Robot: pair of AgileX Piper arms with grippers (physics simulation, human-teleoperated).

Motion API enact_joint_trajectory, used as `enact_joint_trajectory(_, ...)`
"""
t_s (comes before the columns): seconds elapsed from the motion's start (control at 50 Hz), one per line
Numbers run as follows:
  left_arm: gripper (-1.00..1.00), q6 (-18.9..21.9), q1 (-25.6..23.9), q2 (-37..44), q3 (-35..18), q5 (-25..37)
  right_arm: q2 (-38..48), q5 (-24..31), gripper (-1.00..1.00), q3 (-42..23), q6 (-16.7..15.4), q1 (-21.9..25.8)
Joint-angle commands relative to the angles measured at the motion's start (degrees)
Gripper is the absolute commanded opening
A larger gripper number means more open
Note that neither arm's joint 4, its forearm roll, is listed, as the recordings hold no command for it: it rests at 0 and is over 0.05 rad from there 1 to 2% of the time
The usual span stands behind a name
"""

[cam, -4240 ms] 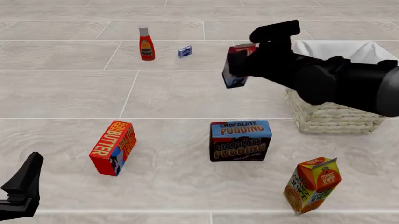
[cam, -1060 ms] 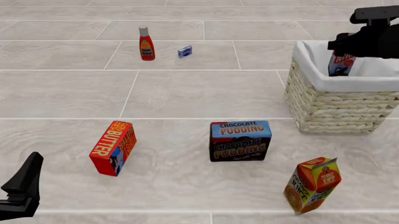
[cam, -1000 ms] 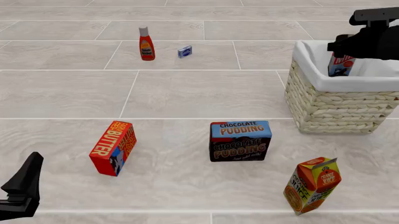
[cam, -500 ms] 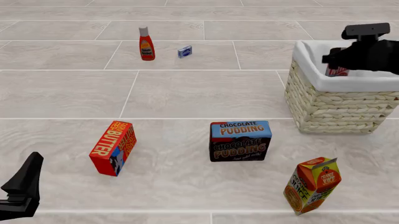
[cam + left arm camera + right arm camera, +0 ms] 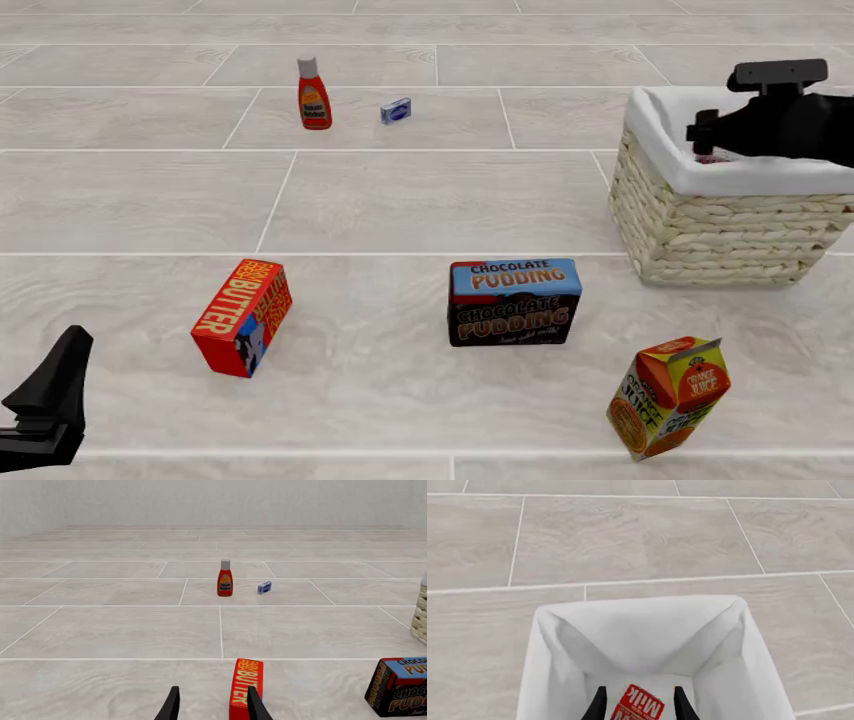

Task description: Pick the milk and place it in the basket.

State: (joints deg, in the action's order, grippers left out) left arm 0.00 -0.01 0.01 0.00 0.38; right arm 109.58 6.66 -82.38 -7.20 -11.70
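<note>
At the near left edge of the pale tiled surface, the left hand rests with its black fingers parted and empty. Ahead stand a red-orange butter box, a dark chocolate pudding box and, near right, an orange-and-yellow juice carton. Farther right, the right hand hangs over the pale woven wicker basket with white cloth lining, its fingers either side of the red-and-white milk carton, which sits low inside the basket; whether they grip it I cannot tell. Far left stand a red sauce bottle and a small blue packet.
</note>
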Motion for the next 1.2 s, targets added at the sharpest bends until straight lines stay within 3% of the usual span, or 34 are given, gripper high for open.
enact_joint_trajectory(0.02,1.00,0.0,0.0,0.0,0.0,0.0,-1.2,-0.1,1.00,-0.2,0.8,-0.1)
enact_joint_trajectory(1.2,1.00,0.0,0.0,0.0,0.0,0.0,-16.7,-2.1,1.00,9.5,2.6,2.1)
